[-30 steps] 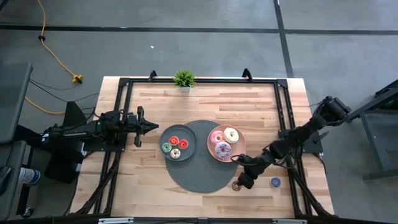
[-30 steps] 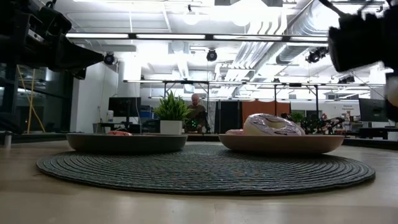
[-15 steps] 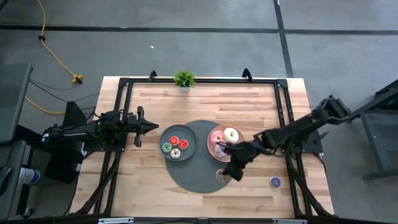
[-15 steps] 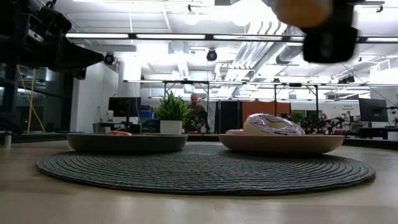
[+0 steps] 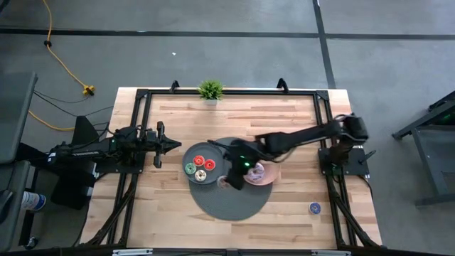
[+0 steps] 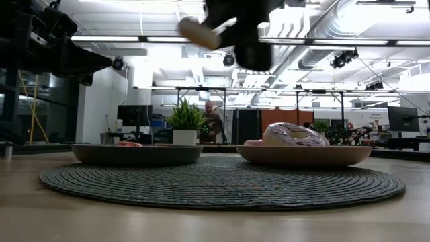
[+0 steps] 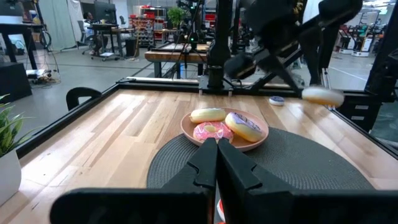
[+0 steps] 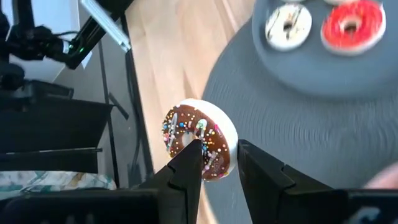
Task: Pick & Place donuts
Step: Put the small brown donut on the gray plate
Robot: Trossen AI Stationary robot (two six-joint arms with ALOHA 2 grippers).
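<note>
**Brown donut carried over the mat**

The right gripper [image 8: 214, 163] pinches a brown donut [image 8: 200, 138] by its rim, one finger through the hole, and holds it in the air above the round mat [image 5: 231, 203], near the grey plate [image 5: 193, 154]. On that plate lie red [image 5: 200, 158], green [image 5: 190, 169] and cream [image 5: 201, 175] donuts. To the right, touching the mat, the pink plate [image 7: 257, 143] carries pink [image 7: 211, 131], purple [image 7: 244, 125] and white [image 7: 208, 114] donuts. A blue donut [image 5: 314, 208] sits alone on the wood table [image 5: 170, 206], near right. The left gripper [image 5: 175, 145] waits at the table's left, fingers pressed together. A potted plant [image 5: 210, 89] stands at the far edge. Beyond the table lies a grey floor with a yellow cable [image 5: 62, 62]; the low view shows a lit workshop with a person [image 6: 212, 121] seated far back.
</note>
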